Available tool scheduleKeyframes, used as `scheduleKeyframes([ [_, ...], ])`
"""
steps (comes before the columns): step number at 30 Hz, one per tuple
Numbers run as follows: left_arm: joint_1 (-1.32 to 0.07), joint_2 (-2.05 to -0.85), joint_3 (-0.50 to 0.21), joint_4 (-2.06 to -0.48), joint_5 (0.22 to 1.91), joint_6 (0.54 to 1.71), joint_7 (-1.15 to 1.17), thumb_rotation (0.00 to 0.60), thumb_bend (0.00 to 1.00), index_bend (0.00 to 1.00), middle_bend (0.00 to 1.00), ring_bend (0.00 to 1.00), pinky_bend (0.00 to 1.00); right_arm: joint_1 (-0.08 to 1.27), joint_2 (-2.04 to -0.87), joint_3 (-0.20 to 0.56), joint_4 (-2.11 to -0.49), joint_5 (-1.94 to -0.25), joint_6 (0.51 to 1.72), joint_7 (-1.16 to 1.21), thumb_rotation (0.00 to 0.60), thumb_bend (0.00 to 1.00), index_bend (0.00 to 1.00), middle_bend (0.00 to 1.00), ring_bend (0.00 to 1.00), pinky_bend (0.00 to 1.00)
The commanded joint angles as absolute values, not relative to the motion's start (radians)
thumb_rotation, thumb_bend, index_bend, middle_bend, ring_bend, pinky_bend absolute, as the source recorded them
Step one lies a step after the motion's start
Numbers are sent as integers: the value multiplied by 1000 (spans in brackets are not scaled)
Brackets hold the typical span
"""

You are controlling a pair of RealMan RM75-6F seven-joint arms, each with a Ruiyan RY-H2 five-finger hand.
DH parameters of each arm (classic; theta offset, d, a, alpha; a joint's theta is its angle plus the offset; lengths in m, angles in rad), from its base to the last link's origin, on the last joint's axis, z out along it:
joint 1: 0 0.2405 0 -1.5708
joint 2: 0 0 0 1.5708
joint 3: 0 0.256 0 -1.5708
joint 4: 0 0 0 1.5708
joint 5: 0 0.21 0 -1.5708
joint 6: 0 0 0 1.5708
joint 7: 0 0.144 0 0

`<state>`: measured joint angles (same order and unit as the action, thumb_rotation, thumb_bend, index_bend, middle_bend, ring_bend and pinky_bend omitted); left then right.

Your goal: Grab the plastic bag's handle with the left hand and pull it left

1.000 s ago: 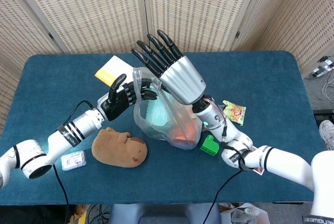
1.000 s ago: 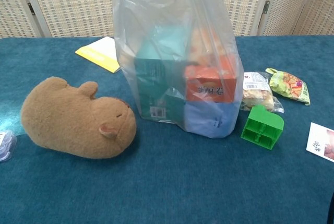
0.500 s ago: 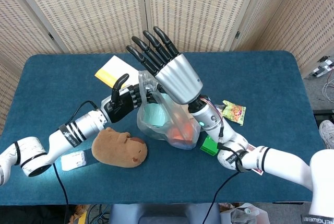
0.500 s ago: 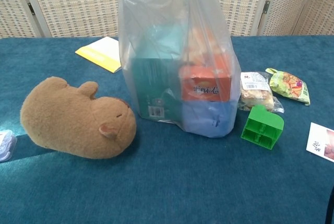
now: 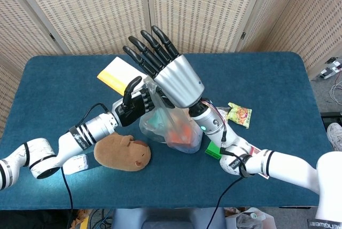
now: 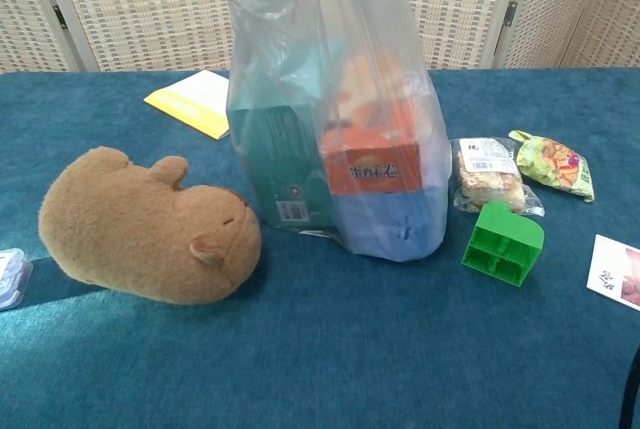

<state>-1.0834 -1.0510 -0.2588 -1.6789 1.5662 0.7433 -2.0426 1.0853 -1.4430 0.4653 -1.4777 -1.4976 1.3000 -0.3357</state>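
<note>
The clear plastic bag (image 5: 173, 130) stands at the table's middle, holding a teal box, an orange box and a blue pack (image 6: 385, 224). In the chest view the bag (image 6: 335, 69) rises out of the top of the frame and leans left. My black left hand (image 5: 133, 106) curls its fingers around the bag's left handle (image 5: 149, 91). Right above the bag hovers my silver right hand (image 5: 173, 79), back up and fingers straight and spread. The bag's top runs under its palm, and the thumb is hidden.
A brown plush capybara (image 5: 122, 153) lies front-left of the bag, a small clear packet (image 5: 75, 162) beside it. A yellow booklet (image 5: 114, 72) lies behind. A green block (image 6: 502, 242), snack packets (image 6: 552, 163) and a card (image 6: 615, 271) sit to the right.
The bag and its contents have shifted and leaned left. My left hand has closed in tighter on the handle, and the right hand has drifted up and left above the bag.
</note>
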Motion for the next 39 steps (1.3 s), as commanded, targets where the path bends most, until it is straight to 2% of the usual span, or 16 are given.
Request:
scheduleKeyframes([
  [1, -1092, -1055, -262, -1681, 1554, 739, -2042, 0, 183, 246, 240, 245, 161, 1088, -1445, 465, -1478, -1496, 1300, -335, 600, 43, 10, 78, 0, 0],
  [22, -1119, -1057, -296, -1692, 1477, 695, -2015, 0, 183, 228, 240, 238, 161, 1091, -1437, 453, -1510, -1507, 1311, -347, 600, 22, 3, 77, 0, 0],
  [39, -1080, -1080, -368, -1717, 1341, 682, -1917, 5, 183, 157, 238, 229, 159, 1023, -1337, 407, -1685, -1498, 1288, -458, 600, 16, 1, 71, 0, 0],
])
